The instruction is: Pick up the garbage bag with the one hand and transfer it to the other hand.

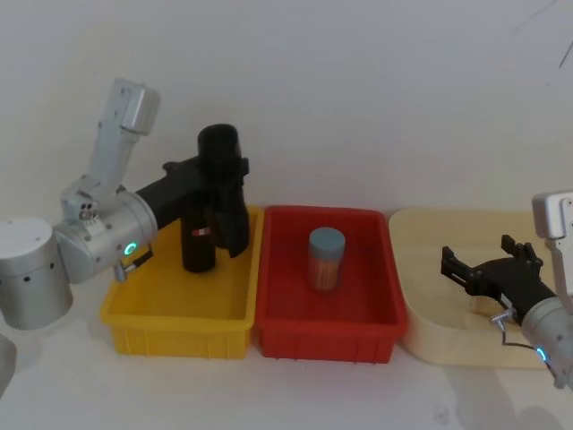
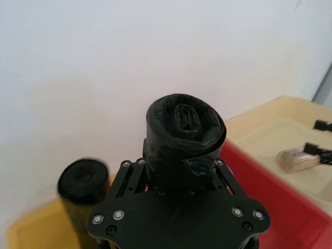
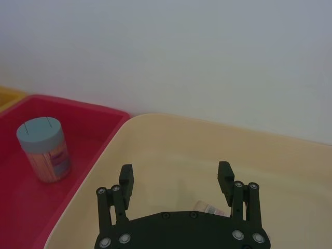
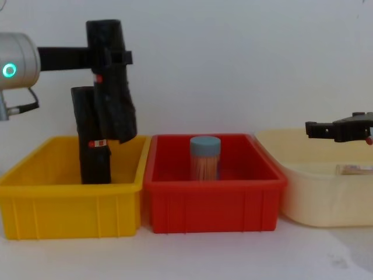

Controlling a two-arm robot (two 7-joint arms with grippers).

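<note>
Left gripper (image 4: 111, 58) is clamped shut on the bag (image 4: 113, 102) near its top, most of the roll hanging below the fingers, over the bin (image 4: 70, 198). Right gripper (image 3: 175, 174) sits wide open, nothing in it. Roll looks light but squishy and slick, so I'd grab the free stretch under those fingers.

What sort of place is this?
Probably a staged test bench: plain white wall, yellow bin, red bin and cream tray in a row. Left gripper holds the garbage bag above the yellow bin; right gripper hovers over the tray.
</note>
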